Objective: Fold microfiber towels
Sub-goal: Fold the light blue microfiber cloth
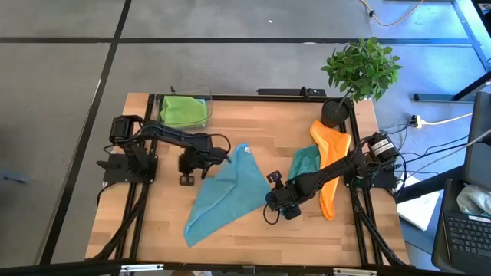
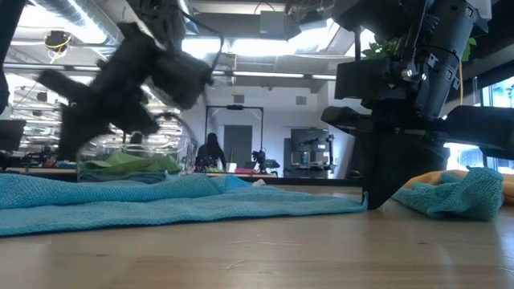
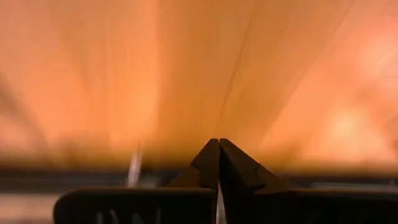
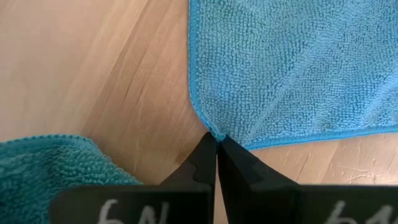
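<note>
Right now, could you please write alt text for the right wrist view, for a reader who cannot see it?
The right end effector, shut, pinches the corner of a light blue towel lying flat on the wooden table. A bunched teal towel lies beside it on the table, apart from the blue one.

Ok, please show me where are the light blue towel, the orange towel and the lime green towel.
light blue towel (image 1: 222, 195): high view, middle of the spread cloth.
orange towel (image 1: 331, 146): high view, upper part, beside the right arm.
lime green towel (image 1: 182, 110): high view, centre of the folded cloth in the clear container.
</note>
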### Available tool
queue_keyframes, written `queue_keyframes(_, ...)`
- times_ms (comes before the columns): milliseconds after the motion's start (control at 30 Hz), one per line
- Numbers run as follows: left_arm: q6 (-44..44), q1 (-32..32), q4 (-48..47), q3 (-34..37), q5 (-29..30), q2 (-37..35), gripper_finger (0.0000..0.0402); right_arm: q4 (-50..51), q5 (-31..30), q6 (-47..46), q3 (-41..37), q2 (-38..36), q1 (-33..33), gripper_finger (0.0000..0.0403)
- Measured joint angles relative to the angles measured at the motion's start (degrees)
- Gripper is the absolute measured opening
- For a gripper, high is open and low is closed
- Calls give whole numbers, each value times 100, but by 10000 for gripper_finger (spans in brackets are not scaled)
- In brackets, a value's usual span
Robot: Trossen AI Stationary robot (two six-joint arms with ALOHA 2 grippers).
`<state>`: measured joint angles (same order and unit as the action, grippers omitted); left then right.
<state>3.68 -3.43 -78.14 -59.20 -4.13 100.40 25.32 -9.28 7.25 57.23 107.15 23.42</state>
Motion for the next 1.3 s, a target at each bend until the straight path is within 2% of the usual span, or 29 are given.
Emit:
queue_keyframes(67,111,74,-435,0,123,-2,1,-2,-4,-47,0,0,0,14)
queue_keyframes(133,72,158,-410,2,88,-54,0,-2,-4,-50,0,0,0,14)
queue_keyframes(367,-99,255,1415,-130,-665,-591,7,-7,-9,31,0,0,0,14)
queue_keyframes(567,-207,15,2153,-189,-740,-829,52,-9,-9,31,0,0,0,14)
queue_keyframes(767,-277,-153,2629,-184,-1232,-482,130,-15,-84,31,-2,0,0,14)
queue_keyframes(900,-423,-157,2777,-184,-1339,-264,161,-31,-90,33,-9,0,0,14)
queue_keyframes(1300,-585,-172,2798,-130,-1499,329,168,-49,-96,42,-13,0,0,14)
